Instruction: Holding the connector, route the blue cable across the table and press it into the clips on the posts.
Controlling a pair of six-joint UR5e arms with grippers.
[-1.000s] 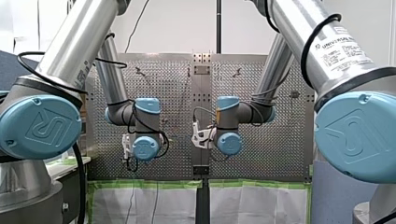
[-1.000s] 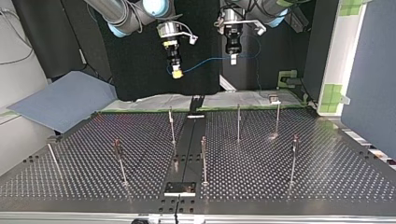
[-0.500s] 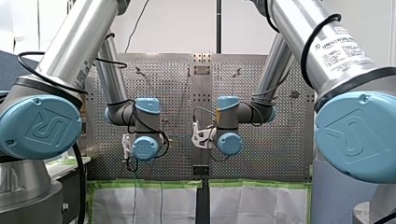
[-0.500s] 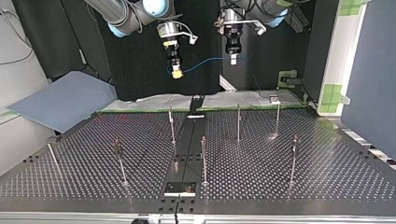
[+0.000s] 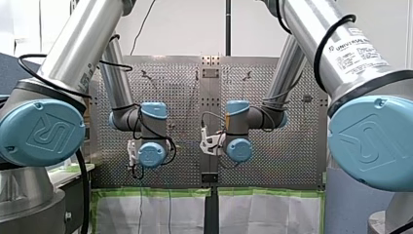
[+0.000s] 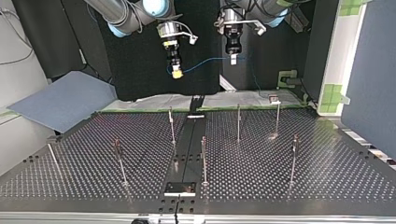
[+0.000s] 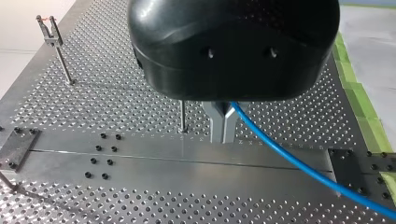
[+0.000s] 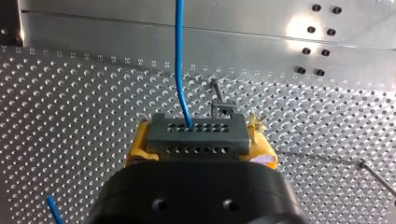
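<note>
The connector (image 8: 195, 137) tight between my right pincer's (image 8: 198, 142) yellow pads (image 8: 136, 150); blue cable (image 7: 289, 161) tight between my left pincer's (image 7: 223, 128) fingers (image 7: 216, 123).

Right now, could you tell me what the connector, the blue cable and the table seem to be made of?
The connector: probably moulded plastic, matt dark grey, with rows of small holes.
The blue cable: likely plastic-sheathed wire, smooth, bending softly.
The table: metal, probably aluminium, perforated silver with bright glare.
</note>
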